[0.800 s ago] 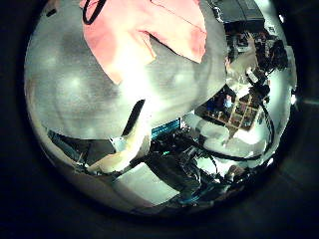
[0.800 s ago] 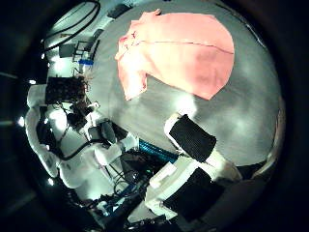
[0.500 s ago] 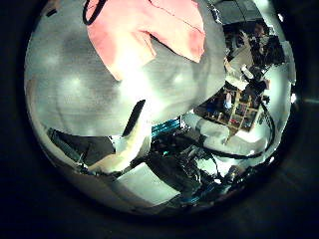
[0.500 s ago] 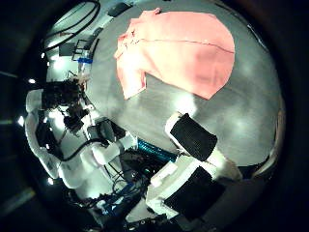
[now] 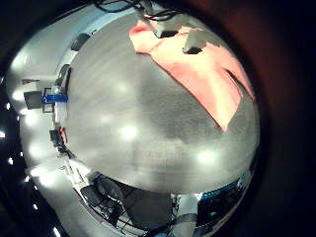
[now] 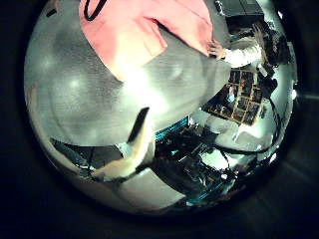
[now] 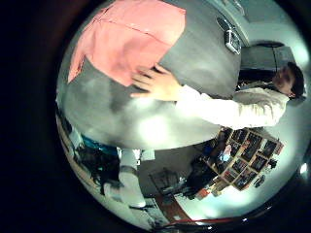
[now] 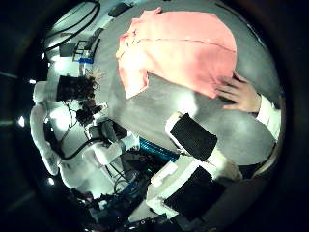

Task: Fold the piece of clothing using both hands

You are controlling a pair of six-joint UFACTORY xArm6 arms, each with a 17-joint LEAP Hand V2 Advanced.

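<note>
Right hand [image 8: 193,145]: one dark padded finger juts out straight, holding nothing, well above the bench [image 8: 193,106]. Left hand [image 6: 135,139]: can't tell its state (only parts of its fingers show). Pink garment [image 8: 179,48] lies flat on the grey matte bench, one sleeve folded in. A person's hand [image 7: 155,83] presses its edge.

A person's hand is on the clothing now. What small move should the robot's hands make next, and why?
Probably none yet: hold the left hand and right hand above the table. The person's hand rests on the garment edge, and neither robot hand touches the cloth. Descending now could strike it.
</note>
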